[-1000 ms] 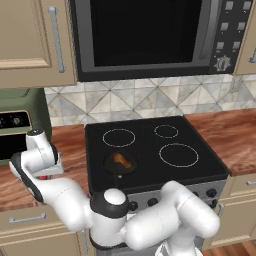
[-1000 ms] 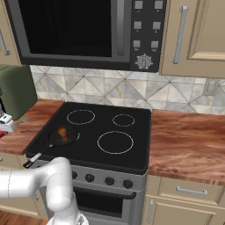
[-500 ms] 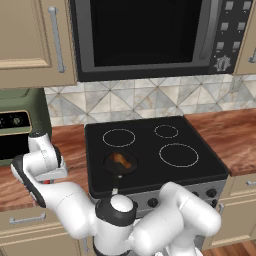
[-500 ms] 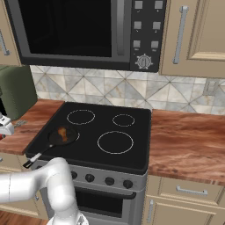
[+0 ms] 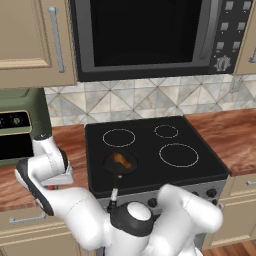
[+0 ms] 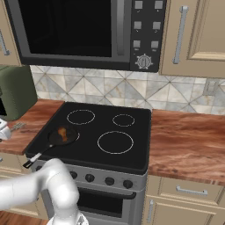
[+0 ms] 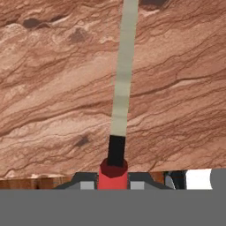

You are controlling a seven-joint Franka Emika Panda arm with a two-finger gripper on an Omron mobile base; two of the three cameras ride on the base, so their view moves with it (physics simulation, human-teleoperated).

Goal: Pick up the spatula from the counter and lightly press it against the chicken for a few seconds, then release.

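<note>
On the hand camera my gripper (image 7: 114,180) is closed tight on the red end of the spatula (image 7: 122,79). Its black neck and pale flat length run straight away from me over the reddish wood counter (image 7: 53,88); whether it touches the wood I cannot tell. That view gives me the grip, and the base cameras give me the pose. From the left base camera the arm (image 5: 75,210) sweeps out of the lower right, folds hard to the left and reaches low over the counter just left of the stove (image 5: 200,165). So the spatula is well apart from the chicken (image 5: 120,159), which sits in the dark pan (image 5: 107,165) on the front left burner. The right base camera adds the pan's handle poking toward the stove's front edge. Beyond stand a green appliance (image 5: 20,115) and the microwave (image 5: 150,35).
</note>
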